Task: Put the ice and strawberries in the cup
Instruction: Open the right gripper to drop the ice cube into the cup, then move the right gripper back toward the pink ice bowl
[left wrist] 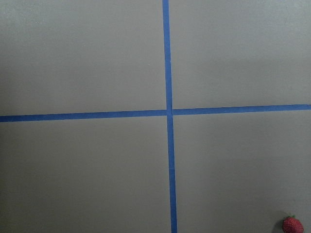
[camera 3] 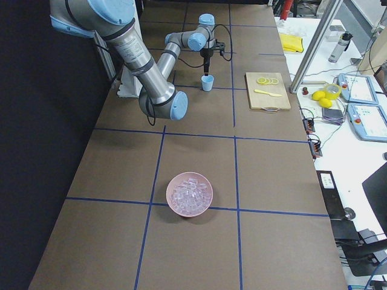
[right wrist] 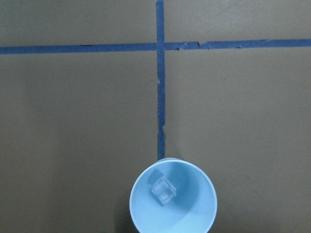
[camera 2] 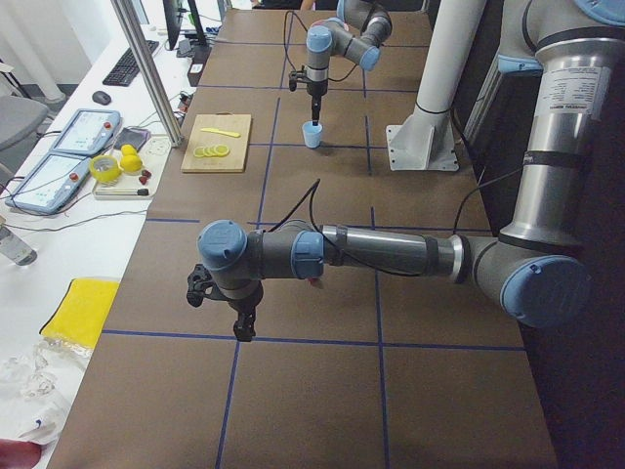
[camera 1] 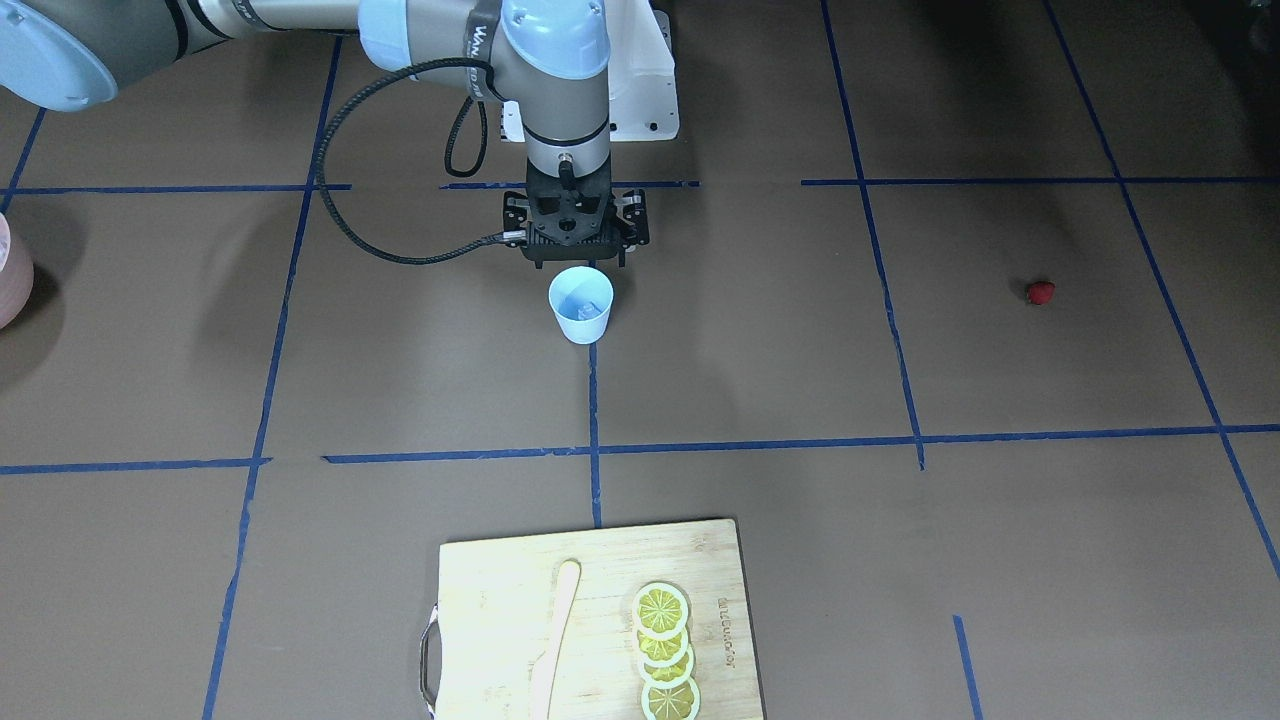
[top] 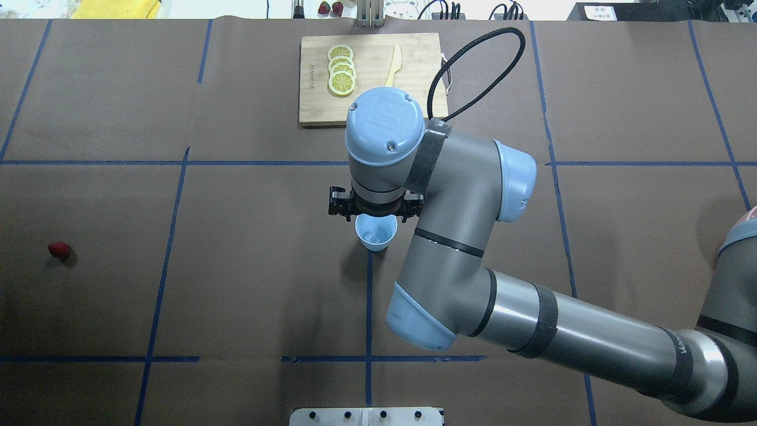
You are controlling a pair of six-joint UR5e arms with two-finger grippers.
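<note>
The light-blue cup (camera 1: 580, 328) stands upright at the table's middle, also in the overhead view (top: 378, 241) and the right wrist view (right wrist: 194, 206). One ice lump (right wrist: 163, 190) lies inside it. My right gripper (camera 1: 578, 258) hangs just above the cup on the robot's side. It is open. The strawberry (camera 1: 1040, 292) lies alone on the table far toward my left, also at the corner of the left wrist view (left wrist: 293, 224). My left gripper (camera 2: 244, 330) hovers above the table near it. It is open.
A pinkish bowl (camera 3: 171, 202) full of ice (camera 3: 190, 194) stands far toward my right. A wooden cutting board (camera 1: 500, 600) with lemon slices (camera 1: 665, 650) and a wooden knife (camera 1: 555, 640) lies at the operators' edge. Blue tape lines cross the brown table.
</note>
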